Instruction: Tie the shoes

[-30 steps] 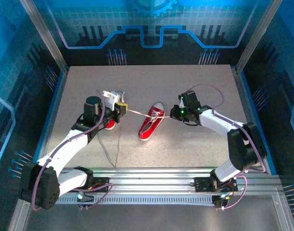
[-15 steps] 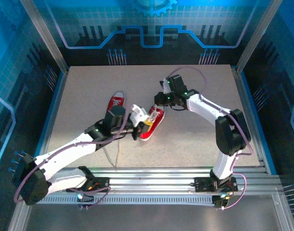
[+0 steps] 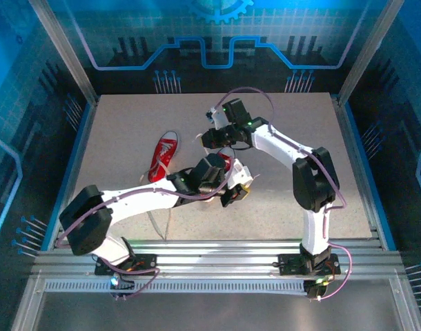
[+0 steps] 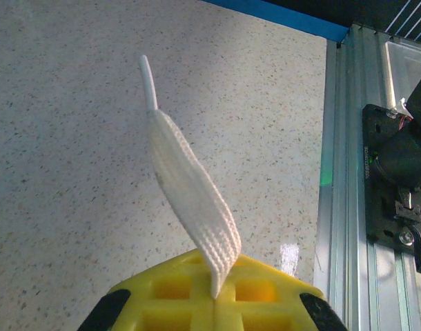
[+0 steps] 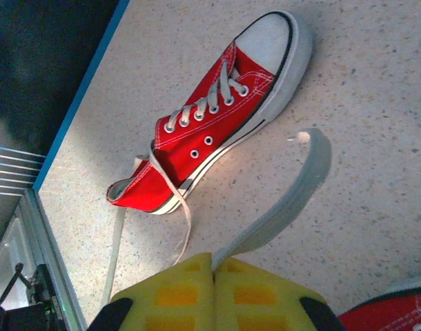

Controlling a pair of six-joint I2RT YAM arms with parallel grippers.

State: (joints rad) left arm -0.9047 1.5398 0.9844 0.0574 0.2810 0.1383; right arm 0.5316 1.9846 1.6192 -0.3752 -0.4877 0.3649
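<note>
While arms cross above centre shoe (image 3: 226, 159), left gripper (image 4: 214, 298) clamps one lace end (image 4: 190, 200), right gripper (image 5: 214, 267) pinches other lace end (image 5: 286, 200). Spare shoe (image 3: 163, 153), left of centre, lies with laces trailing. No knot seen; seemingly first crossover under way, both bows outstanding.

Two shoes (image 5: 217, 117), two lace ends (image 4: 193, 200), two hands, left hand (image 4: 216, 293) and right hand (image 5: 214, 265), one table (image 3: 114, 131).

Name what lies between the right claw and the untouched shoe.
Right wrist view: bare table, crossed by that shoe's loose lace, between the right claw and the shoe.
</note>
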